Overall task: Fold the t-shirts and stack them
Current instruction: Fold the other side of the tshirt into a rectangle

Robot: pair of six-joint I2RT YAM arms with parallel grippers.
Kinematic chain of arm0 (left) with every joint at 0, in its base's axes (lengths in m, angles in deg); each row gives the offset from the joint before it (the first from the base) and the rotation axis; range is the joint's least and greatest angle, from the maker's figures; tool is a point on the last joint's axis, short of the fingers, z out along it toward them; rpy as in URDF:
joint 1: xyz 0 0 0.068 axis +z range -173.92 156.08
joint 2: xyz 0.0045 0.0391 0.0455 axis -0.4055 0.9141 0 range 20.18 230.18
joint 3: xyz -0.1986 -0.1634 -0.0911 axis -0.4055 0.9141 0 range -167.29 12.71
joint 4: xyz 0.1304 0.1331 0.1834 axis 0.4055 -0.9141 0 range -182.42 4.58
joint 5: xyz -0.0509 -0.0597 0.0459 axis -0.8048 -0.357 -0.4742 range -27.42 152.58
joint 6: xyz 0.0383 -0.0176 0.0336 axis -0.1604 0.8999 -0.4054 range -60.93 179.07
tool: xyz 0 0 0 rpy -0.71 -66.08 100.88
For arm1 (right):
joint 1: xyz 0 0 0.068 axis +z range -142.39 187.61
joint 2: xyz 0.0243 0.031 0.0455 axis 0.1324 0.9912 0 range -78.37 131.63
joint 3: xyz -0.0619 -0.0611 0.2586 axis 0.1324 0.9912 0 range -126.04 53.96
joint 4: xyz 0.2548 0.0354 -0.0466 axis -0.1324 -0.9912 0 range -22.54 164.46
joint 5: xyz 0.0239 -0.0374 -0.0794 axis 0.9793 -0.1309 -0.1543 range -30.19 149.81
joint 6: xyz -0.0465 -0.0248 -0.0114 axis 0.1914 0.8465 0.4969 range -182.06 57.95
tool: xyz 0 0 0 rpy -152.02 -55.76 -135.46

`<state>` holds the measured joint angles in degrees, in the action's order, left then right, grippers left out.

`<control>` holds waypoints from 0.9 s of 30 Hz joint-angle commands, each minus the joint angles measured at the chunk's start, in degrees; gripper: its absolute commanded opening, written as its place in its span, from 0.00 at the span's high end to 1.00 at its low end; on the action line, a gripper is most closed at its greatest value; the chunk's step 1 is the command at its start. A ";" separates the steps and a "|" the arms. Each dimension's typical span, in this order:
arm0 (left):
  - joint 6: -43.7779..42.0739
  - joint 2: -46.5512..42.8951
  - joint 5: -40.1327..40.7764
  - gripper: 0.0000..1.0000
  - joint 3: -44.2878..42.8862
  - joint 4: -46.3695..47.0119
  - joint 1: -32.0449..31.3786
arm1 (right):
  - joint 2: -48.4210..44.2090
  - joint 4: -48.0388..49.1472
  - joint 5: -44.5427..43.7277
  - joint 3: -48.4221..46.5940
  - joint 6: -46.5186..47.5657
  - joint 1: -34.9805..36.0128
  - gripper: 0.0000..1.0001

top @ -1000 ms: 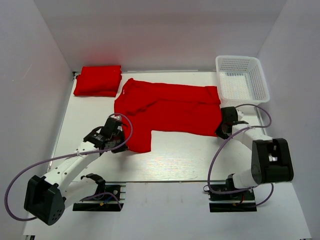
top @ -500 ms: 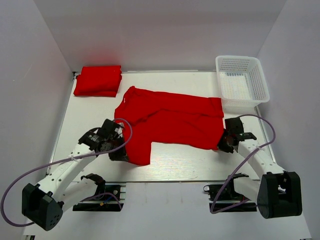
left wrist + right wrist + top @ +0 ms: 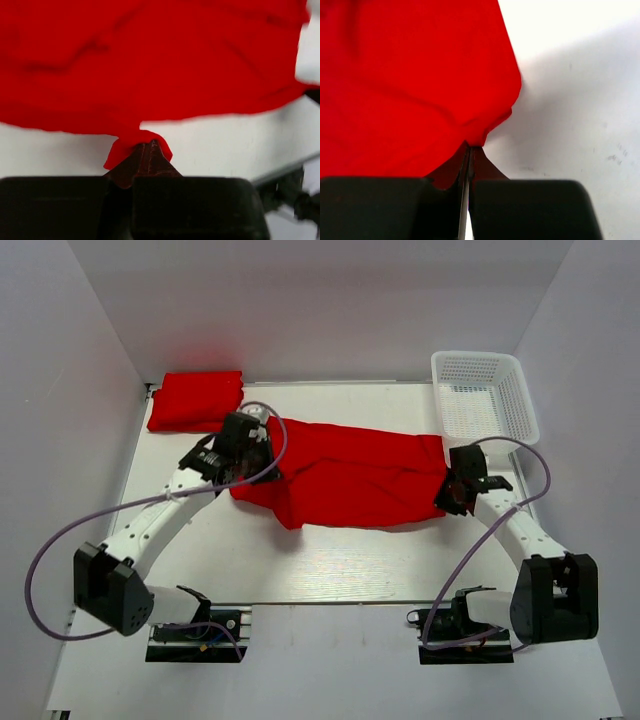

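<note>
Now, left hand point(image 3: 150, 146): clenched on t-shirt point(image 3: 350, 475) edge, for fold.
right hand point(image 3: 470, 148): pinching opp. edge, cloth taut.

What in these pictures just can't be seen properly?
Top view: the folded red pile is too small to count its shirts.
Top view: the spread t-shirt has its end nearest that pile hidden under the left gripper.
Both wrist views: frame edges cut the shirt off.

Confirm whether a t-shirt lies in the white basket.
No, the white mesh basket shows only its bare bottom; the folded t-shirt and spread t-shirt lie outside it.
</note>
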<state>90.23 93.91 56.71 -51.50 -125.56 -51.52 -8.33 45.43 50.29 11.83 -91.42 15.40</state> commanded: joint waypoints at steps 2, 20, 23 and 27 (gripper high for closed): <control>-0.92 7.11 8.51 1.00 -8.64 8.41 1.32 | 3.60 1.88 -3.66 -7.52 2.47 -0.15 1.00; -10.84 29.36 7.99 1.00 -30.73 18.92 10.10 | 19.34 -1.11 -16.23 -27.65 5.98 -0.32 1.00; -13.31 30.50 7.36 1.00 -31.67 20.63 10.63 | 21.54 -1.46 -16.85 -29.76 6.60 -0.41 1.00; -15.42 35.06 7.36 1.00 -36.16 19.49 11.77 | 24.44 -2.08 -16.94 -32.22 6.95 -0.58 1.00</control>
<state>78.25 127.14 65.28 -84.43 -108.62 -40.74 14.80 44.14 35.78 -17.11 -85.63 15.34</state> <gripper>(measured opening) 0.015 0.007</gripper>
